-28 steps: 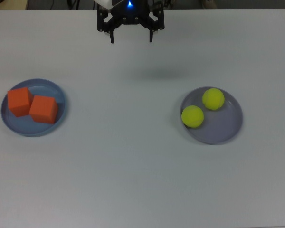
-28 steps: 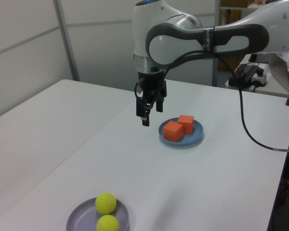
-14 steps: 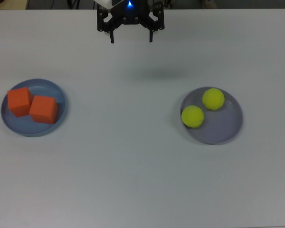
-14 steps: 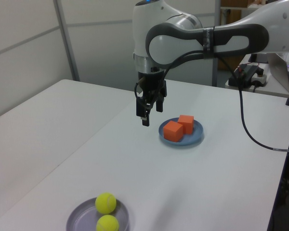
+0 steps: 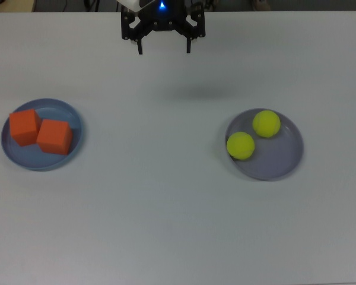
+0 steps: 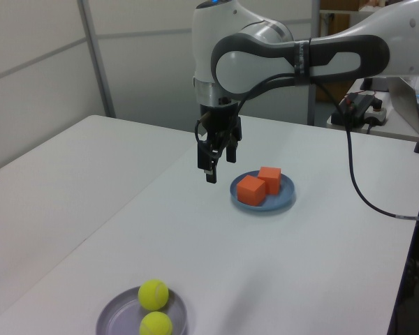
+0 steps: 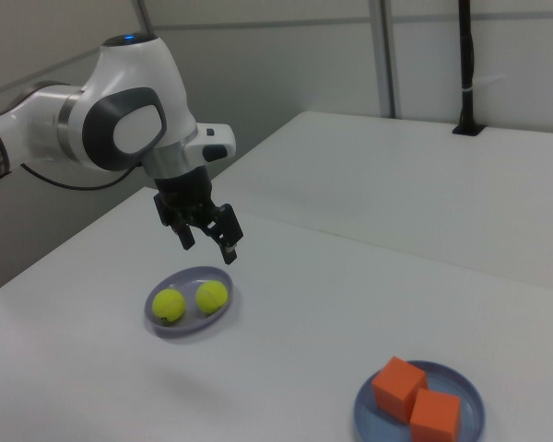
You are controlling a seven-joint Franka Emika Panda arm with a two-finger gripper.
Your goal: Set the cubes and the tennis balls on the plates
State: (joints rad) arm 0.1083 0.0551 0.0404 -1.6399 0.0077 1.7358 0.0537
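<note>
Top view shows the gripper (image 5: 164,50), fingers apart and empty, above bare tabletop (image 5: 166,196), both cubes (image 5: 54,136) on the blue plate (image 5: 75,120), both balls (image 5: 241,145) on the lavender plate (image 5: 282,159).

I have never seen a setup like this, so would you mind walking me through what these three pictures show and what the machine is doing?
All three pictures show the same white table at one moment, from three cameras. The top view looks straight down; the left view and the right view look across the table from opposite sides.

The white and grey machine is a robot arm. Its black end piece is the gripper, whose two fingers are open and hold nothing. It hangs above the table, over neither plate.

On the table are two plates. The blue plate carries two orange cubes, side by side. The lavender plate carries two yellow-green tennis balls. In the top view the blue plate is at the top view's left and the lavender one at the top view's right.

All four items already rest on plates.
</note>
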